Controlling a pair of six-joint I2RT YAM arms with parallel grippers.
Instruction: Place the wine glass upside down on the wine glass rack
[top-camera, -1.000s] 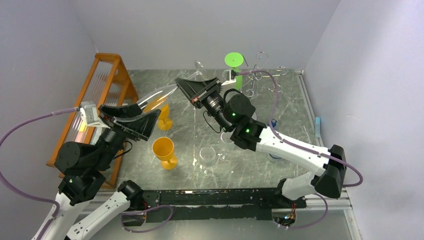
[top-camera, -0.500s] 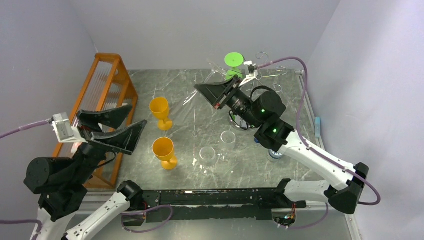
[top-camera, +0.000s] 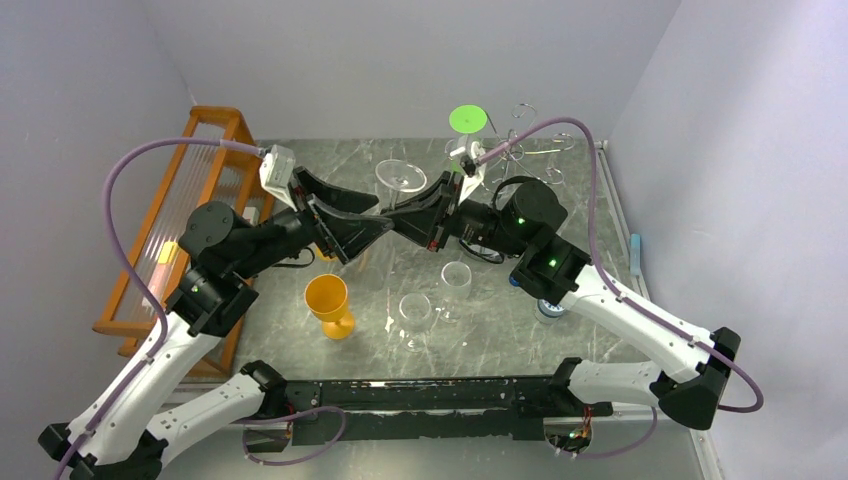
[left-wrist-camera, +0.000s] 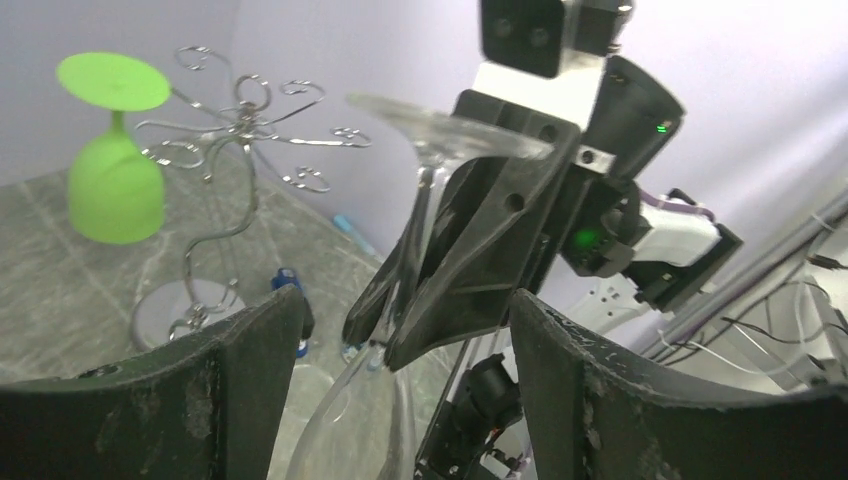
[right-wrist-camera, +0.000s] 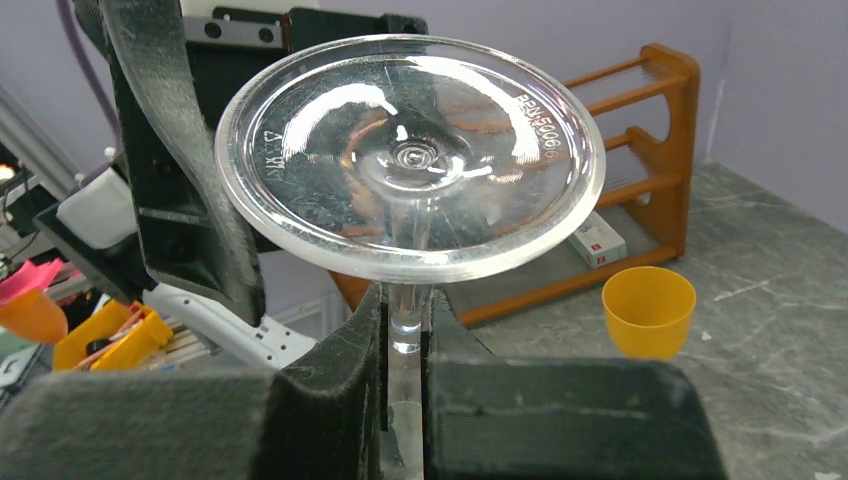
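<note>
Glass first, since that's the whole job. From the top view, the wine glass (top-camera: 400, 177) is seen already flipped, foot up and bowl down, held above the middle of the surface (top-camera: 480, 340). It's clamped at the stem by the right claw (top-camera: 412, 215). The left claw (top-camera: 368, 218) is parked right up against it with its jaws spread wide. The wine glass rack (top-camera: 515, 148) is found right of centre, not far from the held glass. A green glass (top-camera: 466, 120) is hung on one of its arms. An orange cup (top-camera: 328, 298) and two clear glasses (top-camera: 415, 312) are left standing on the surface nearer the arm bases.

From the left wrist view, the bowl is seen low between the left fingers with a gap on each side, so nothing is gripped there. Several curled loops on the rack look free.

From the right wrist view, the stem is pinched just under the foot, no daylight visible.

So the handover step can be judged as the one in hand. Next, the left claw probably needs to be closed on the glass. The glass would then be taken to a free loop and the stem slid in so the foot gets caught on the wire. The green glass should be steered clear of.
</note>
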